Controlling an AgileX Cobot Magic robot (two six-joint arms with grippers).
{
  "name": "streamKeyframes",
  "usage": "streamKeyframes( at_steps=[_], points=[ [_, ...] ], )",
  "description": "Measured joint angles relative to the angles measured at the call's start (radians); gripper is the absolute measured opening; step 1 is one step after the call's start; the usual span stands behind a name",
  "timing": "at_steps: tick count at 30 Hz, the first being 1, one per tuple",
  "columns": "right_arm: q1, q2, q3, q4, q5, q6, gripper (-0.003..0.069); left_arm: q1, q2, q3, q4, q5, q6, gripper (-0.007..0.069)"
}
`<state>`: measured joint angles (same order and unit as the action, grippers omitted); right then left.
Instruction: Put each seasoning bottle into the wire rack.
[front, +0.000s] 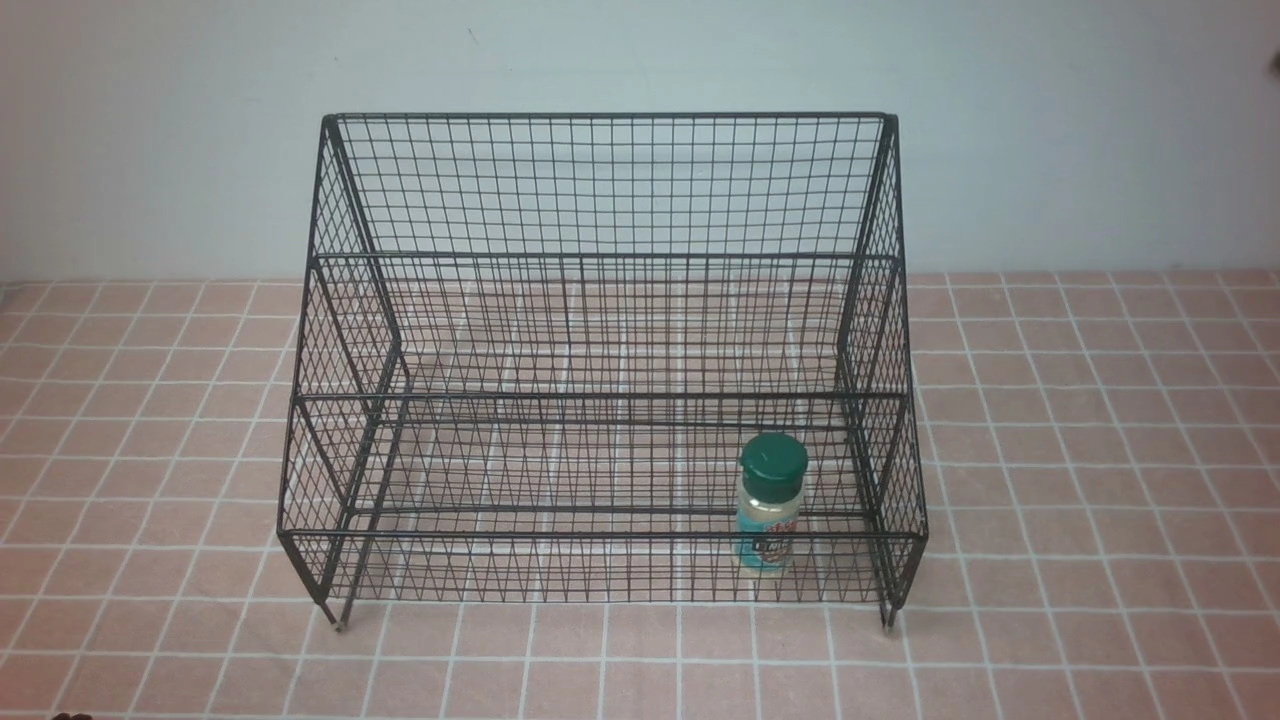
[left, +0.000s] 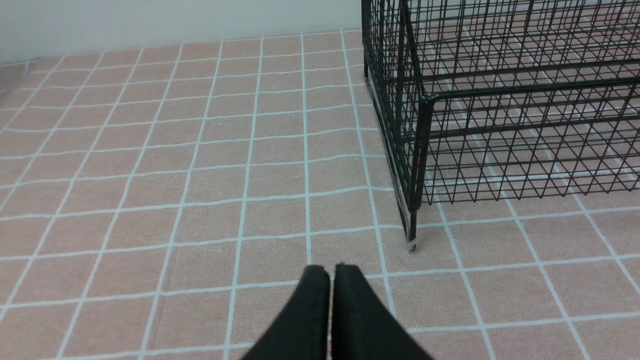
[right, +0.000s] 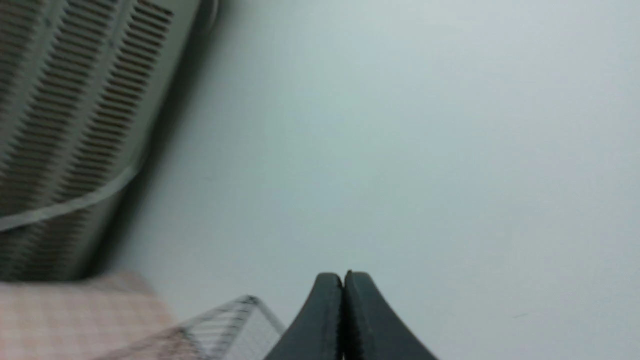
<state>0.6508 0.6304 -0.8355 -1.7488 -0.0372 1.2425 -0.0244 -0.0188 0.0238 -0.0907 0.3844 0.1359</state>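
Note:
The black wire rack (front: 600, 250) stands in the middle of the pink checked tablecloth. One seasoning bottle (front: 769, 503), green cap and teal label, stands upright inside the rack's lowest front tier, near its right end. No gripper shows in the front view. In the left wrist view my left gripper (left: 331, 270) is shut and empty, low over the cloth, just in front of the rack's front left foot (left: 412, 243). In the right wrist view my right gripper (right: 343, 276) is shut and empty, pointing at the pale wall, with a blurred corner of the rack (right: 240, 310) below.
A pale wall runs behind the table. A louvred grey unit (right: 65, 115) shows in the right wrist view. The pink checked cloth (front: 1100, 450) extends on both sides of the rack.

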Motion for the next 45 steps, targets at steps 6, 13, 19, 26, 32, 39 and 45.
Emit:
streamKeyframes(
  at_steps=[6, 13, 19, 26, 32, 39, 45],
  points=[
    [0.0, -0.005, 0.002, 0.185, 0.452, -0.455, -0.0012, 0.0, 0.0, 0.0, 0.0, 0.0, 0.0, -0.0007],
    [0.0, -0.005, 0.023, 1.097, 1.009, -0.212, -0.0013, 0.0, 0.0, 0.0, 0.0, 0.0, 0.0, -0.0007],
    [0.0, -0.004, 0.051, 1.42, 0.767, -0.452, -0.0013, 0.0, 0.0, 0.0, 0.0, 0.0, 0.0, -0.0007],
    [0.0, -0.004, 0.051, 1.576, 0.447, -0.732, -0.0013, 0.0, 0.0, 0.0, 0.0, 0.0, 0.0, -0.0007],
    [0.0, -0.004, 0.051, 1.576, 0.347, -0.777, -0.0013, 0.0, 0.0, 0.0, 0.0, 0.0, 0.0, -0.0007],
    [0.0, -0.004, 0.051, 1.486, 0.29, -0.867, -0.0013, 0.0, 0.0, 0.0, 0.0, 0.0, 0.0, -0.0007],
    [0.0, -0.004, 0.051, 1.564, 0.287, -1.018, -0.0014, 0.0, 0.0, 0.0, 0.0, 0.0, 0.0, -0.0007]
  ],
)
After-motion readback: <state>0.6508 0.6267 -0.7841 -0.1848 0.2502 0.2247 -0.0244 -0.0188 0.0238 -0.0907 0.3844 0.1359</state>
